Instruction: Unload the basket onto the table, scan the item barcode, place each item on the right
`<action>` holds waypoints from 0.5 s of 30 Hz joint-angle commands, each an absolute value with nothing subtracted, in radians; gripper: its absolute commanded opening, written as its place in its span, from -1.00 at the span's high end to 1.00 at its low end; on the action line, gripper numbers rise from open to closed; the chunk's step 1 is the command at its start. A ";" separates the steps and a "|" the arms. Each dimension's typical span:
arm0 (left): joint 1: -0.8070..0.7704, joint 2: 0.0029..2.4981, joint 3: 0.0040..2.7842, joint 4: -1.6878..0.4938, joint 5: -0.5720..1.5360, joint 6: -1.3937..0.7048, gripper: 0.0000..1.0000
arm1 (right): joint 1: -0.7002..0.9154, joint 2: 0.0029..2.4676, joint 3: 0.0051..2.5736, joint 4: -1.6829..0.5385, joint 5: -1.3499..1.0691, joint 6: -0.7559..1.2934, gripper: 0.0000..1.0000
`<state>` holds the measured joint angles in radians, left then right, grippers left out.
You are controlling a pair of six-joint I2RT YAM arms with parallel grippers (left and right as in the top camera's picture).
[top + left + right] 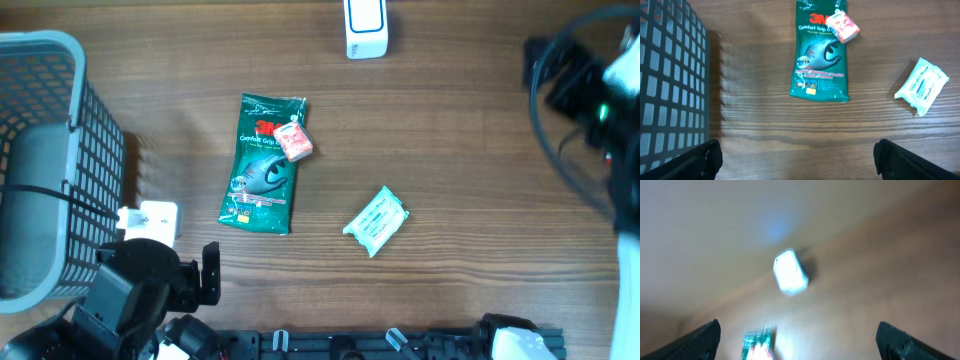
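Observation:
A green 3M glove pack (264, 164) lies flat mid-table with a small red-and-white packet (294, 141) resting on its upper right corner. To its right lies a pale green wipes packet (376, 221). A white scanner box (366, 28) stands at the far edge. In the left wrist view the glove pack (819, 55), the red packet (842, 26) and the wipes packet (921, 86) lie ahead of my open, empty left gripper (797, 155). My right gripper (797, 335) is open and empty too. Its blurred view shows the scanner (790, 271) and the glove pack (759, 342).
A grey mesh basket (75, 120) stands at the left edge, also seen as a basket wall (670, 85) in the left wrist view. My left arm (140, 295) sits at the near left corner. My right arm (600, 90) with its cables is at the far right.

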<state>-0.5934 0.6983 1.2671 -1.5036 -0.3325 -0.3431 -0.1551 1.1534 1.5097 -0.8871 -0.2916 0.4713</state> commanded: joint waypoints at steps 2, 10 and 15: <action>-0.590 0.693 1.270 -1.502 -0.341 -0.353 -1.00 | -0.068 1.058 1.506 -1.161 -0.271 0.583 -0.99; -0.590 0.693 1.270 -1.502 -0.341 -0.353 -1.00 | 0.061 1.063 1.130 -1.290 -0.341 0.751 -0.68; -0.590 0.693 1.270 -1.502 -0.341 -0.353 -1.00 | 0.228 1.066 0.785 -0.913 -0.502 0.768 -0.55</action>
<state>-0.5934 0.6983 1.2671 -1.5040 -0.3321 -0.3435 0.1406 1.0683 0.9325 -1.0523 -0.3832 0.7273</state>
